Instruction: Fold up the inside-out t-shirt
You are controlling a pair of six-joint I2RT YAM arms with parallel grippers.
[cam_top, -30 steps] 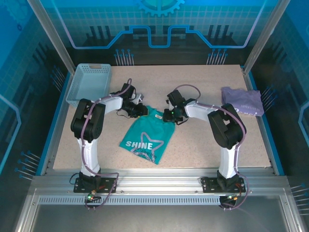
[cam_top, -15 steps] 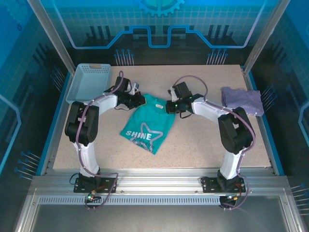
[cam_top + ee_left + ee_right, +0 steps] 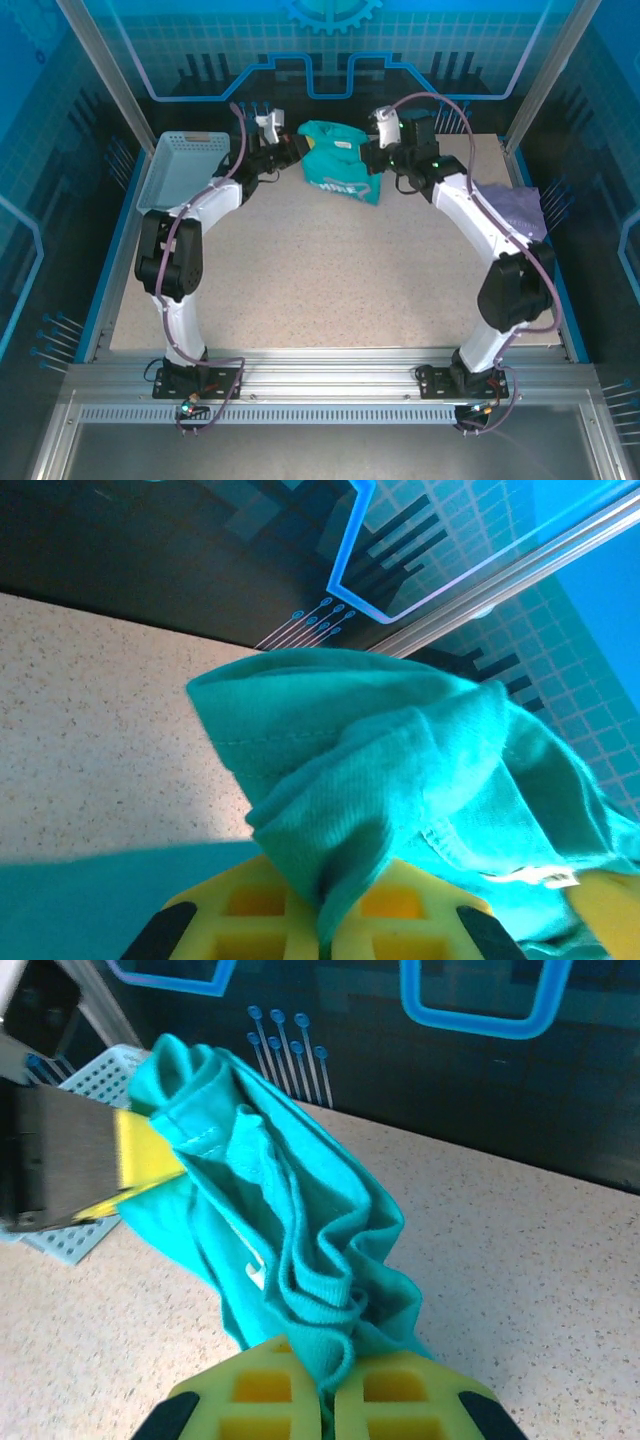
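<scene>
The teal-green inside-out t-shirt (image 3: pixel 338 165) hangs bunched above the far edge of the table, stretched between both grippers. My left gripper (image 3: pixel 297 150) is shut on its left end, and my right gripper (image 3: pixel 368 160) is shut on its right end. In the left wrist view the cloth (image 3: pixel 420 770) rises out of the closed yellow jaws of the gripper (image 3: pixel 330 935). In the right wrist view a ribbed hem of the t-shirt (image 3: pixel 300 1240) is pinched in the gripper (image 3: pixel 328 1405), and the left gripper's yellow finger (image 3: pixel 150 1160) holds the far end.
A pale blue basket (image 3: pixel 185 172) stands at the table's far left corner. A folded lavender garment (image 3: pixel 512 208) lies at the right edge. The speckled tabletop (image 3: pixel 330 280) lies bare below the arms. The blue back wall (image 3: pixel 330 70) stands close behind the raised shirt.
Both arms have carried the t-shirt from the middle of the table up and away to the far edge. It went from lying spread out to hanging bunched, and both grippers closed on it.
</scene>
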